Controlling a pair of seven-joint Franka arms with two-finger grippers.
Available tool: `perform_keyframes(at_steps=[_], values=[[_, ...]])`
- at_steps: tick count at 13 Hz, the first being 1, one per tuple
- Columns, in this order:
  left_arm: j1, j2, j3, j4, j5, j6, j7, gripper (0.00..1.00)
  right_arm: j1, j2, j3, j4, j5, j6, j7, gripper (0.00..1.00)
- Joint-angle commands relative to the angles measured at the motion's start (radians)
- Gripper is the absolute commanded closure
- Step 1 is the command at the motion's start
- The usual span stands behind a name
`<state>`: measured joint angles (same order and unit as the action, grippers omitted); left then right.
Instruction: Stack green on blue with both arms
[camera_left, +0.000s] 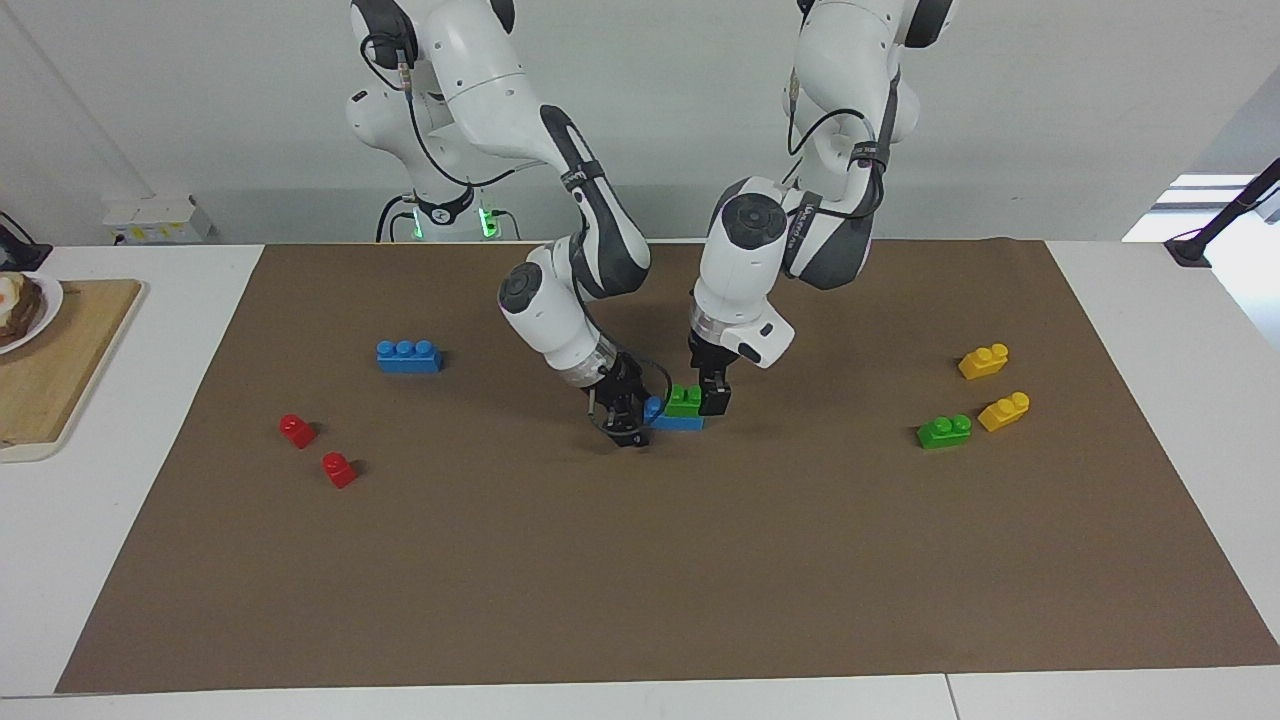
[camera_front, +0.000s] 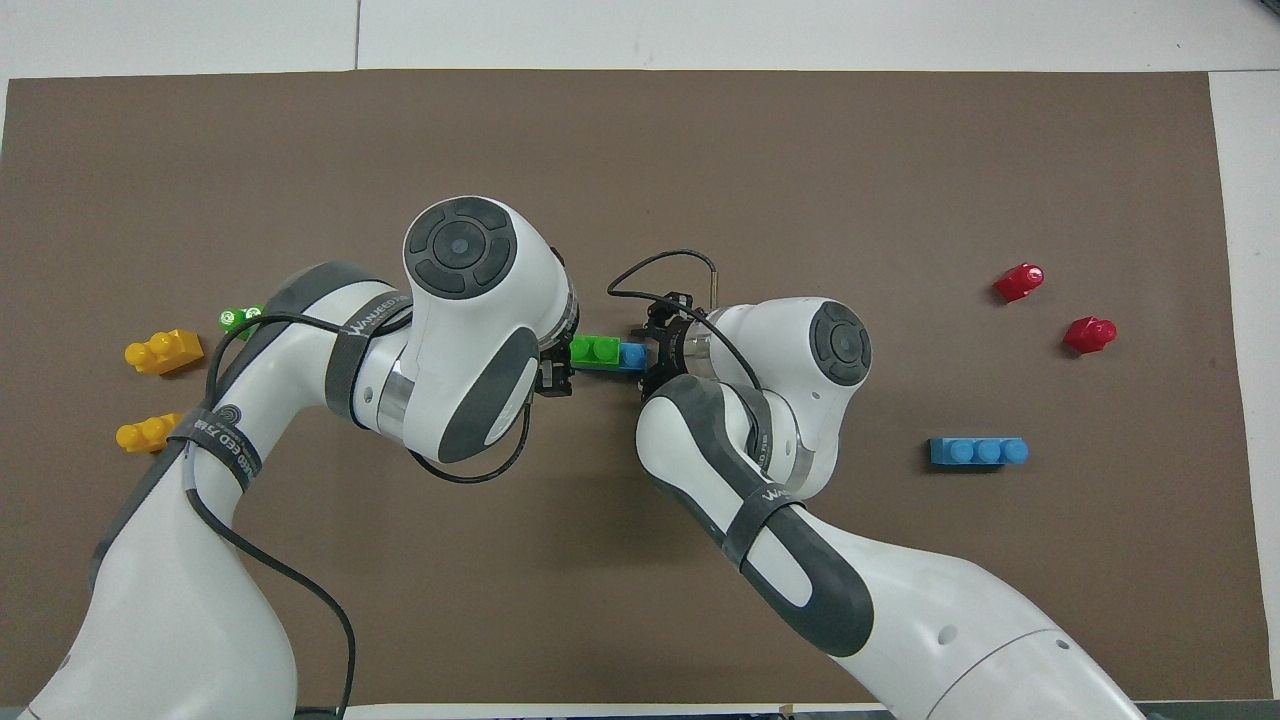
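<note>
A green brick (camera_left: 684, 400) (camera_front: 594, 351) sits on a light-blue three-stud brick (camera_left: 676, 421) (camera_front: 632, 355) in the middle of the brown mat. It covers the blue brick's end toward the left arm and leaves one blue stud bare. My left gripper (camera_left: 708, 387) (camera_front: 558, 375) is raised, open, near the green brick's end and holds nothing. My right gripper (camera_left: 625, 420) (camera_front: 652, 347) is open at the blue brick's bare end, a little apart from it.
A second blue brick (camera_left: 408, 356) and two red bricks (camera_left: 297, 430) (camera_left: 339, 469) lie toward the right arm's end. A spare green brick (camera_left: 944, 431) and two yellow bricks (camera_left: 983, 361) (camera_left: 1004, 411) lie toward the left arm's end. A wooden board (camera_left: 60, 370) is off the mat.
</note>
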<state>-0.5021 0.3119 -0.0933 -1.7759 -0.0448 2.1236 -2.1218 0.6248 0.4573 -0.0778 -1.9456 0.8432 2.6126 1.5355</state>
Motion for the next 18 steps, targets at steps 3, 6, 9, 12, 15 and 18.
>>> perform_keyframes(at_steps=[3, 6, 9, 12, 15, 18], values=[[-0.001, -0.03, 0.013, -0.014, 0.006, -0.048, 0.003, 0.05, -0.06, -0.015, 0.0, 0.016, 0.007, -0.052, -0.04, 0.03], [0.057, -0.123, 0.023, 0.006, 0.008, -0.189, 0.245, 0.0, -0.141, -0.066, -0.004, 0.028, -0.001, -0.138, -0.038, 0.02], [0.219, -0.259, 0.023, 0.003, 0.008, -0.299, 0.532, 0.0, -0.233, -0.114, -0.007, 0.057, -0.086, -0.25, -0.04, 0.01], [0.39, -0.309, 0.024, -0.005, 0.008, -0.393, 0.951, 0.0, -0.295, -0.144, -0.007, 0.123, -0.272, -0.333, -0.087, 0.01], [0.526, -0.327, 0.024, -0.003, 0.008, -0.413, 1.323, 0.0, -0.367, -0.154, -0.008, 0.229, -0.361, -0.475, -0.303, 0.01], [0.576, -0.332, 0.026, 0.01, 0.008, -0.456, 1.65, 0.0, -0.404, -0.183, -0.008, 0.241, -0.508, -0.558, -0.63, 0.01]])
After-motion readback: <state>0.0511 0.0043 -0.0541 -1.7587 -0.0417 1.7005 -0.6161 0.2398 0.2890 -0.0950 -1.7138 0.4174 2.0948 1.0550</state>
